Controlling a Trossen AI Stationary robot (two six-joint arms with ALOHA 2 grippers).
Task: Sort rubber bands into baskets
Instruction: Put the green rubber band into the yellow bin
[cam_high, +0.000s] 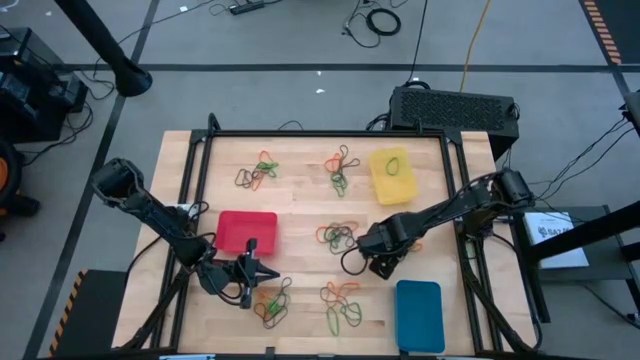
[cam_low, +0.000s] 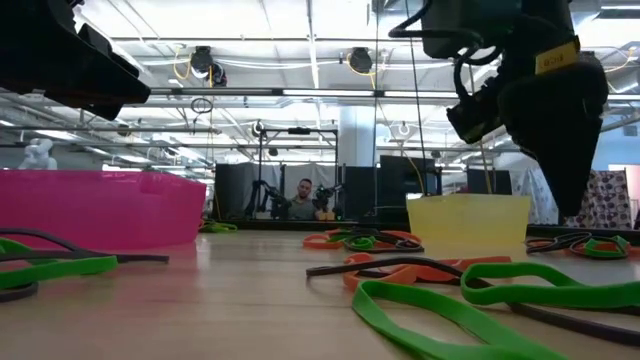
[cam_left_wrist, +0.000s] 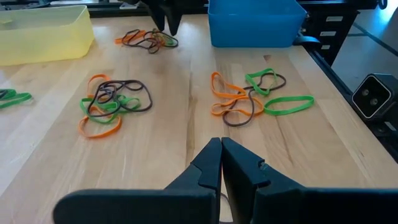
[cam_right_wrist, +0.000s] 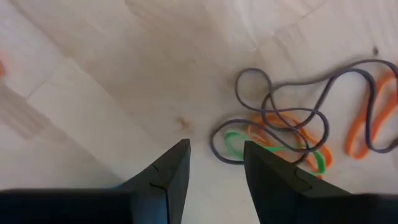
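My right gripper (cam_right_wrist: 214, 163) hangs with its fingers (cam_right_wrist: 163, 174) parted and empty, tips just above the wooden table (cam_high: 300, 215), beside a tangle of rubber bands (cam_right_wrist: 292, 134) near the middle. My left gripper (cam_left_wrist: 221, 163) is pinched closed on nothing, low over the table's front left, next to the red basket (cam_high: 246, 230). The yellow basket (cam_high: 392, 176) sits at the back right, the blue basket (cam_high: 418, 314) at the front right. More clusters of bands (cam_high: 258, 172) lie scattered across the boards.
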